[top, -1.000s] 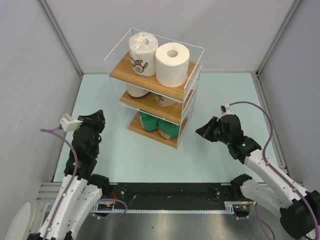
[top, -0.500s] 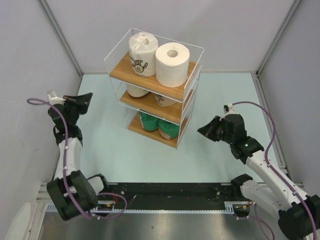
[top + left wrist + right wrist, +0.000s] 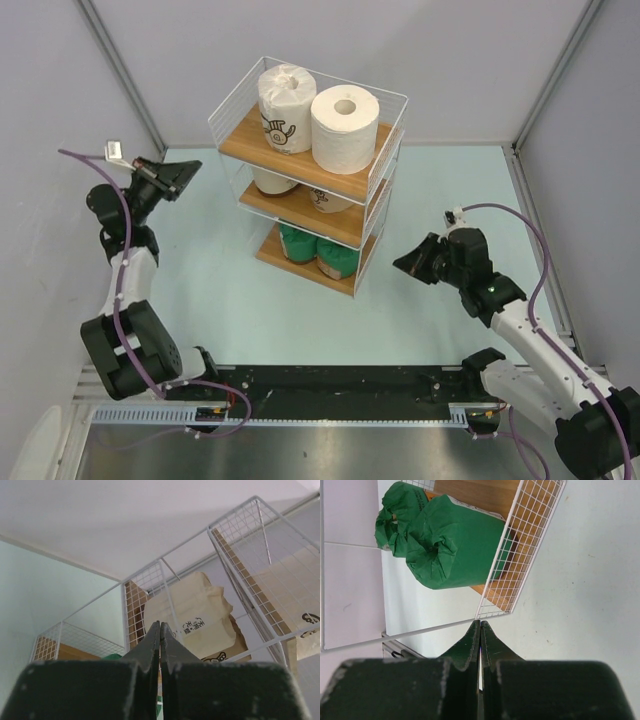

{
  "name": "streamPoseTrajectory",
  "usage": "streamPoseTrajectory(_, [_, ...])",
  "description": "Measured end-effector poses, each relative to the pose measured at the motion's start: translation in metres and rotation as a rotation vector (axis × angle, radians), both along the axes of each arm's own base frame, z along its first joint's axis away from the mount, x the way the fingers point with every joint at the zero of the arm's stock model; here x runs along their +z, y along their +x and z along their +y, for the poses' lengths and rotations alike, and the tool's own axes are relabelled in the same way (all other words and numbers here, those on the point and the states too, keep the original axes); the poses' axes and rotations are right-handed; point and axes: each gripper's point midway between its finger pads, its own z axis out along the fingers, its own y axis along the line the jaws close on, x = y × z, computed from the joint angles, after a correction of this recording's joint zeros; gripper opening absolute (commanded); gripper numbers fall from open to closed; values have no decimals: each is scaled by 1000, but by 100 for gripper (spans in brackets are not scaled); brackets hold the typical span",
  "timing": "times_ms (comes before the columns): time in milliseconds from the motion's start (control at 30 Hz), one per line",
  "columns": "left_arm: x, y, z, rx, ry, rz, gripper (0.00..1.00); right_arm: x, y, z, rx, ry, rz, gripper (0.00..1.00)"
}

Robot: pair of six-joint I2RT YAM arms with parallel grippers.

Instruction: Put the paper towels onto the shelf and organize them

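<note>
Filling shelf (image 3: 300,168) — white, beige, green rolls (image 3: 345,128)

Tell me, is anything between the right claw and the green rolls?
Yes: the wire end of the shelf stands between the right gripper and the green rolls behind it.

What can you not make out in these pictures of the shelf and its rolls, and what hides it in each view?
- Top view: the beige rolls are mostly hidden under the top board.
- Top view: the green rolls show only in part, under the middle board.
- Left wrist view: the print on a beige wrapper is too small to read.
- Right wrist view: only the shelf's bottom tier shows; the frame's edges cut off the rest.
</note>
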Motion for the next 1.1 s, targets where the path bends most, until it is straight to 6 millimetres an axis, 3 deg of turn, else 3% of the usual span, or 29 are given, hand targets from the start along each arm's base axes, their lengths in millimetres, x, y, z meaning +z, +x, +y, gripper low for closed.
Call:
streamPoseTrajectory(233, [22, 11, -35, -161, 49, -49, 0, -9, -4, -1, 5, -5, 22, 2])
streamPoseTrajectory(367, [29, 15, -45, -220, 67, -65, 0, -8, -6, -2, 5, -1, 19, 2])
streamPoseTrajectory(600, [28, 28, -50, -249, 112, -54, 0, -7, -6, -5, -1, 2, 18, 2])
streamPoseTrajectory(933, [25, 40, -94, -355, 175, -43, 0, -9, -7, -7, 0, 0, 32, 2])
streamPoseTrajectory(1100, [19, 46, -101, -374, 190, -25, 0, -11, -9, -8, 0, -3, 40, 2])
